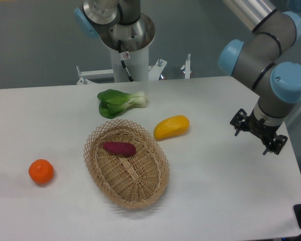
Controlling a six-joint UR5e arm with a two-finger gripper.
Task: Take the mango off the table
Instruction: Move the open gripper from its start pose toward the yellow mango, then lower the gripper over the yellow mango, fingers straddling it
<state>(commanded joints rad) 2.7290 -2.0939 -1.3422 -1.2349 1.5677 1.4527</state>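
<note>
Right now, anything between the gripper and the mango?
Nothing visible. The gripper hangs over the right side of the table, and the mango lies to its left with only bare tabletop between them. The basket sits on the mango's far side, close to it, not in the path.

One mango [171, 127], one orange fruit [41, 171], one purple sweet potato [119, 148], one leafy green vegetable [120, 102], one wicker basket [155, 183]. One white worktop [226, 196]. One robot arm [263, 60], one tool [258, 133].
</note>
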